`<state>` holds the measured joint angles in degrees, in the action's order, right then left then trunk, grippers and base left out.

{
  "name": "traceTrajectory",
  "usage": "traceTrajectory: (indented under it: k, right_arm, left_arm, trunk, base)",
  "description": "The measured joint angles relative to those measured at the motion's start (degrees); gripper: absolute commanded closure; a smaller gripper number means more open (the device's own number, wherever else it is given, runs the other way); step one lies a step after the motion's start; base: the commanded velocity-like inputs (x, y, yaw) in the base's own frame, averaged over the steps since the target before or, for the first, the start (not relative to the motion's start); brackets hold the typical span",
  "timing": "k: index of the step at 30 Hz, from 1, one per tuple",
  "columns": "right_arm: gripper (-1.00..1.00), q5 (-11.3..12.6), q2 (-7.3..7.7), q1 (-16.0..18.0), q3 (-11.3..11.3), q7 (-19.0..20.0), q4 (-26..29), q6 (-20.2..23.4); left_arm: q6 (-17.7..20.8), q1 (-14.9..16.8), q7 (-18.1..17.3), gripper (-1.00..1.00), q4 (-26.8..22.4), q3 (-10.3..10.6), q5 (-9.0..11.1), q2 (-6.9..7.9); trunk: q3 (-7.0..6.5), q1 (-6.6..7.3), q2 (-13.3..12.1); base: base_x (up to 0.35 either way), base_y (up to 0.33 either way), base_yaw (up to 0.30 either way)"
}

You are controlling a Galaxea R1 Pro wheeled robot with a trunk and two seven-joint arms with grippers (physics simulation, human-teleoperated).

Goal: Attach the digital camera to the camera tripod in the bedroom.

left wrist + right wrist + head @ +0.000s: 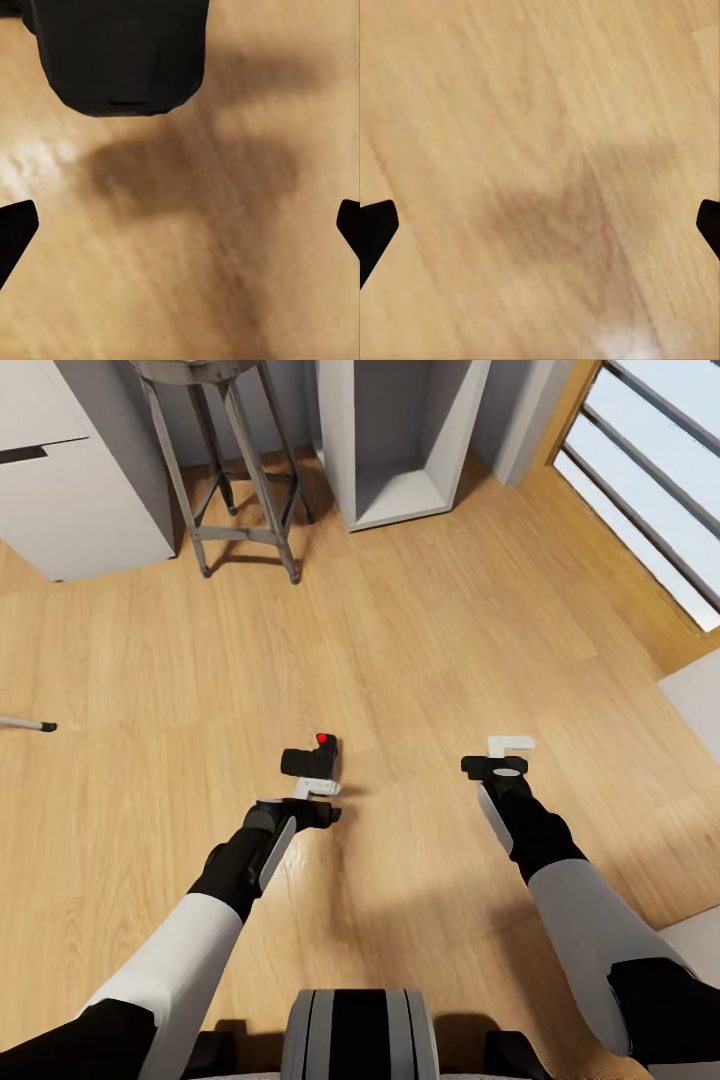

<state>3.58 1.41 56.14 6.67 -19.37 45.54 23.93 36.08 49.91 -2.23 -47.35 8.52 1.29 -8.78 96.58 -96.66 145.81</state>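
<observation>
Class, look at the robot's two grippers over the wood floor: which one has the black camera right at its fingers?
The left gripper: the digital camera, red button on top, sits just beyond its fingers. The right gripper hangs apart over bare wood floor.

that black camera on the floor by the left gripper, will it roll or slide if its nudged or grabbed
The digital camera looks blocky, so it would probably tip or skid rather than roll. The wood floor looks smooth and glossy, so a nudge from the left gripper might slide it. Its hard-looking black body likely stays rigid when squeezed.
</observation>
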Motion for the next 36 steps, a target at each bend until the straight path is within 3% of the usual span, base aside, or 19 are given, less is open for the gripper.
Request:
traceTrajectory:
  k: [12,17,31,36]
  right_arm:
    - [-1.00,0.0,0.00,0.0,0.0,0.0,0.0,0.0]
    - [-1.00,0.0,0.00,0.0,0.0,0.0,0.0,0.0]
    - [-1.00,0.0,0.00,0.0,0.0,0.0,0.0,0.0]
    - [-1.00,0.0,0.00,0.0,0.0,0.0,0.0,0.0]
  left_arm:
    - [-0.1,0.0,0.0,-1.00,-0.1,0.3,0.0,0.07]
    - [-0.1,0.0,0.1,-1.00,-0.2,0.3,0.0,0.08]
    - [-0.2,0.0,-0.1,-1.00,-1.5,0.3,0.0,0.22]
    - [-2.1,0.0,0.1,-1.00,-1.5,0.3,0.0,0.25]
  trunk:
    - [0.00,0.00,0.0]
    - [1.10,-0.13,0.1]
    - [1.11,-0.13,0.1]
    - [1.11,-0.13,0.1]
  base:
    - [0.000,0.000,0.000]
    - [0.000,0.000,0.000]
    - [0.000,0.000,0.000]
    - [0.000,0.000,0.000]
